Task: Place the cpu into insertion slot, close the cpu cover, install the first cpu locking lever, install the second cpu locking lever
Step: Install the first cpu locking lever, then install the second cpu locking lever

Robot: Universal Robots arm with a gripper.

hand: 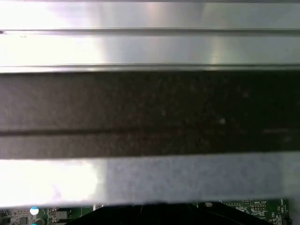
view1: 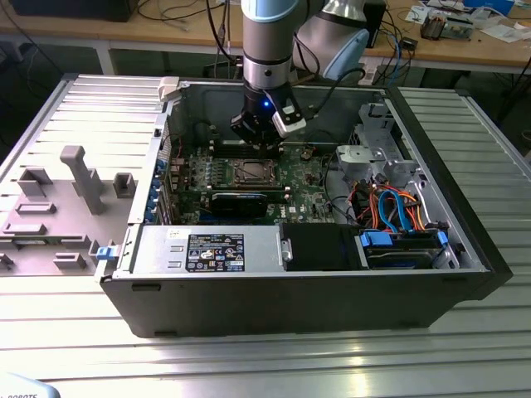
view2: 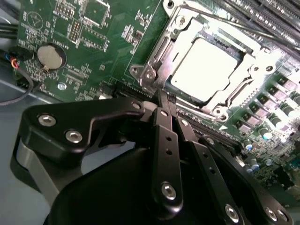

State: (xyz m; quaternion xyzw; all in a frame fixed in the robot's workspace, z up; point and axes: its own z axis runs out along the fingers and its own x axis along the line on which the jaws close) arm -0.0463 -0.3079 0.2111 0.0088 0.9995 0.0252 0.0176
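The cpu [view2: 206, 65], a plain silver square, lies in the insertion slot [view2: 220, 110] on the green board. The cpu cover [view2: 161, 51] lies flat on it, and the chip shows through its window. A thin lever rod [view2: 225, 18] runs along one side of the socket. My gripper [view2: 162, 96] is shut, its black fingers pressed together with nothing seen between them, their tips just off a corner of the cover. In the exterior view the gripper [view1: 264, 143] hangs inside the open case just behind the insertion slot [view1: 249, 172].
A coin battery [view2: 49, 55] and memory slots [view2: 272, 18] flank the socket. A long black card [view1: 239, 201] lies in front of it, with the power supply [view1: 207, 249] at the case front. Blue and orange cables [view1: 398, 207] fill the exterior view's right. Grey fixtures [view1: 83, 178] stand outside on the left.
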